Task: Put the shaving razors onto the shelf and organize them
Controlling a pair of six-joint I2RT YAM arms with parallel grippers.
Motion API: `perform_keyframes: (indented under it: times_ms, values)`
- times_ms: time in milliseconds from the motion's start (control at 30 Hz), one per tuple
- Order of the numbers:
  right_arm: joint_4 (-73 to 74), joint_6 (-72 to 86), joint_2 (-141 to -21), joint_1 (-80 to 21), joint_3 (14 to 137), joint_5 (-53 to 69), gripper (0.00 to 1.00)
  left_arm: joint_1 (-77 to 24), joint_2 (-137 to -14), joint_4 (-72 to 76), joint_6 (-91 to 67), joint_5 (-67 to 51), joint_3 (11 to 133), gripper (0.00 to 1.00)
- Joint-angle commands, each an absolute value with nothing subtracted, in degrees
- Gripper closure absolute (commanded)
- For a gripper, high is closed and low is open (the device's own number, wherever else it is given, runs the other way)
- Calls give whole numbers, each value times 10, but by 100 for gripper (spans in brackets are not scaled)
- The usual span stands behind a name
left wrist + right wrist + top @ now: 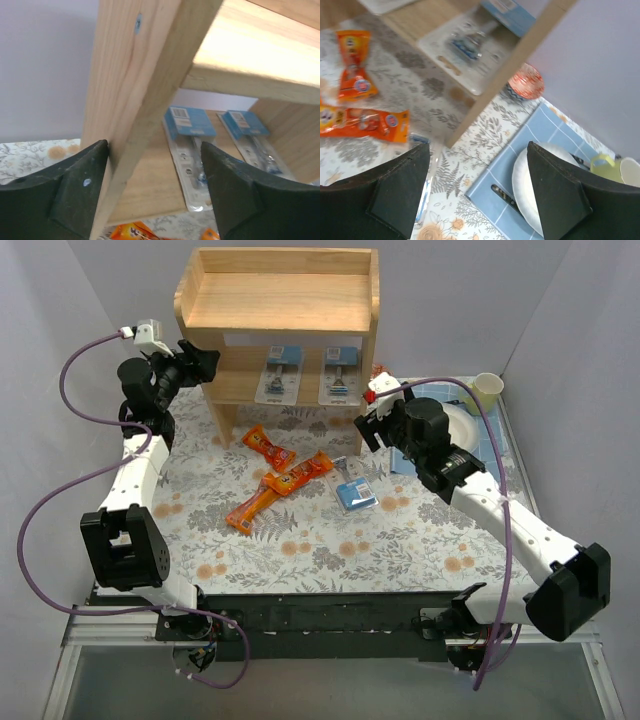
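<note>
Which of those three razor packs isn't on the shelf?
The razor pack on the table beside the orange snack packets; the other two lie side by side on the shelf's lower tier.

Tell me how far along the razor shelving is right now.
Done: two razor packs lie side by side on the lower tier of the shelf. In hand: nothing; left tool and right tool are both open and empty. Remaining: the third razor pack lies on the table beside the orange packets.

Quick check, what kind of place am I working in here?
Probably a staged robot test cell, not a shop: plain walls box in a floral-cloth table with a small wooden shelf as a prop.
</note>
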State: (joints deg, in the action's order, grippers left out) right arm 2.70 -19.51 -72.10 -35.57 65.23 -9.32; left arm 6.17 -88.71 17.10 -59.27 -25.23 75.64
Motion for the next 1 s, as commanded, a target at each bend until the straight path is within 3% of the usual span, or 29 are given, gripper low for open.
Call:
perform_keyframes:
  times_ms: [0, 200, 333, 733, 800, 867, 900, 967]
  values:
    - [-83, -141, -767, -318, 675, -170, 14, 20, -906, 190, -528, -206, 797, 38]
    - [-148, -112, -835, -285, 742, -122, 14, 8, -917, 190, -527, -173, 810, 70]
    - [-194, -106, -858, -280, 751, -96, 14, -15, -904, 172, -519, -191, 807, 81]
    - [-197, -107, -848, -243, 721, -93, 18, -75, -777, 85, -505, -190, 727, 88]
    - [-189, -116, -830, -240, 706, -94, 18, -75, -755, 67, -506, -169, 714, 80]
    - [-161, -113, -811, -239, 675, -85, 18, -75, -741, 35, -505, -145, 708, 61]
    - [-146, -113, -789, -240, 662, -81, 18, -75, -726, 23, -500, -131, 705, 44]
    - [-105, -105, -766, -241, 620, -48, 18, -75, -709, -17, -490, -124, 700, 37]
